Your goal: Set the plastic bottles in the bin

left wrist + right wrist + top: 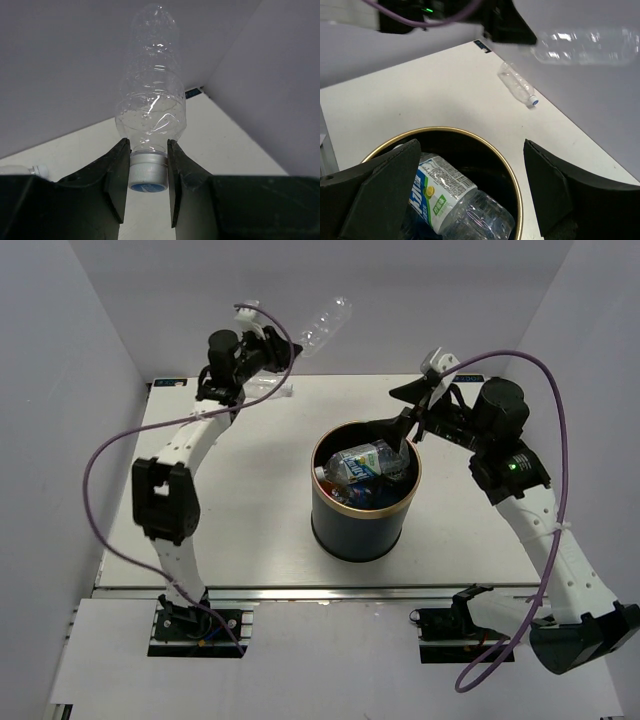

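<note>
My left gripper [148, 172] is shut on the grey, blue-topped cap of a clear crinkly plastic bottle [152, 90]. It holds that bottle [325, 325] in the air at the back left, body pointing away from the gripper [285, 348]. The dark bin [365, 525] with a gold rim [470, 134] stands mid-table. Several bottles lie inside, a green-white labelled one [437, 192] on top. My right gripper [470, 150] hangs open over the bin's right rim with nothing between its fingers. Another clear bottle [518, 84] lies on the table at the back left.
White walls close in the table at the back and on both sides. The held bottle [585, 47] shows against the back wall in the right wrist view. A purple cable [545, 400] loops off each arm.
</note>
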`<action>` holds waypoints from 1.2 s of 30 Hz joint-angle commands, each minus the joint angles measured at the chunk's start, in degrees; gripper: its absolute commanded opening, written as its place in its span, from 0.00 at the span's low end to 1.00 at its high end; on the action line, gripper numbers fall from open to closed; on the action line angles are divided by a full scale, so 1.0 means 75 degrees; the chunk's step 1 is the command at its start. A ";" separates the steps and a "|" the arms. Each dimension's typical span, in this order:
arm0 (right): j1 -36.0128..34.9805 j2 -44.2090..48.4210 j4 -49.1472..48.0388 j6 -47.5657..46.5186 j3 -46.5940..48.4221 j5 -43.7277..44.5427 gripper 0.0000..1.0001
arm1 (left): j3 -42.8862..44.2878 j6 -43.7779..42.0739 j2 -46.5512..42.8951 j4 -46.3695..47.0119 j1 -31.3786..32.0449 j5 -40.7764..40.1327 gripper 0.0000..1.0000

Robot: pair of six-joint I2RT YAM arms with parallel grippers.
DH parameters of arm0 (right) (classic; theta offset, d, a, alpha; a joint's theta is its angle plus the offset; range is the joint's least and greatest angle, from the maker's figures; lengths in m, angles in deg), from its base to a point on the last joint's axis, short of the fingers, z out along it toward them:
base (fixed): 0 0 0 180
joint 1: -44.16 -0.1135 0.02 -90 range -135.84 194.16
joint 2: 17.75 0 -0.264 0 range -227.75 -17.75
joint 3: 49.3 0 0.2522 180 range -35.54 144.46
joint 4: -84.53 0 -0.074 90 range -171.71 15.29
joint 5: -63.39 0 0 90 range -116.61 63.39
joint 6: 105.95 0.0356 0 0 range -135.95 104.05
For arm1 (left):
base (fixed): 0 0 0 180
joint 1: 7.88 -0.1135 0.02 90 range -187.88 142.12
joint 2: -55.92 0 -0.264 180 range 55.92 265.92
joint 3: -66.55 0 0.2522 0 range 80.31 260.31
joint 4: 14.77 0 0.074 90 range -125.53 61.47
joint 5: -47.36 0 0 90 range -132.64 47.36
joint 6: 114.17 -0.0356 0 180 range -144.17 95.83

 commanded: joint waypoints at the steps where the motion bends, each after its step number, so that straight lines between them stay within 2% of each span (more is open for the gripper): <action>1: 0.0024 0.0349 -0.0757 0.0699 -0.0059 0.0677 0.88 | -0.0551 0.0237 -0.1464 0.0145 -0.0003 -0.0261 0.00; 5: 0.0047 0.0688 -0.0757 0.0875 -0.0387 0.1368 0.88 | -0.1207 0.0658 -0.2626 0.0192 0.0055 0.0160 0.00; 9: 0.0047 0.1004 -0.0757 0.1297 -0.0621 0.2562 0.88 | -0.2669 0.1326 -0.3950 0.0753 0.0406 0.0664 0.00; 12: 0.0070 0.1250 -0.0582 0.1648 -0.0739 0.4248 0.88 | -0.3153 0.1153 -0.4842 0.0463 0.1248 0.0373 0.00; 13: 0.0094 0.1309 -0.0477 0.1858 -0.0763 0.5378 0.88 | -0.3409 0.1128 -0.5006 0.0415 0.1680 0.0186 0.00; 16: 0.0117 0.1590 -0.0078 0.2105 -0.0891 0.7198 0.88 | -0.3913 0.1280 -0.5440 0.0356 0.2256 0.0150 0.00; 19: 0.0187 0.1907 0.0040 0.2141 -0.1090 0.7919 0.88 | -0.4523 0.1538 -0.5745 0.0671 0.2748 0.0149 0.00; 25: 0.0258 0.2154 0.0332 0.1966 -0.1103 0.8716 0.89 | -0.4830 0.1539 -0.5828 0.0591 0.3896 -0.0050 0.00; 28: 0.0293 0.2271 0.0380 0.1860 -0.1033 0.9268 0.89 | -0.4865 0.1352 -0.5781 0.0310 0.4389 -0.0435 0.00; 29: 0.0293 0.2375 0.0380 0.1860 -0.1056 0.9210 0.89 | -0.4900 0.1270 -0.5781 0.0135 0.4496 -0.0877 0.00; 33: 0.0293 0.2318 0.0368 0.1813 -0.1289 0.7563 0.89 | -0.5157 0.1245 -0.5816 -0.0148 0.4661 -0.1606 0.00; 36: 0.0293 0.2178 0.0298 0.1859 -0.1396 0.6915 0.89 | -0.5077 0.1187 -0.5875 -0.0347 0.4649 -0.1982 0.00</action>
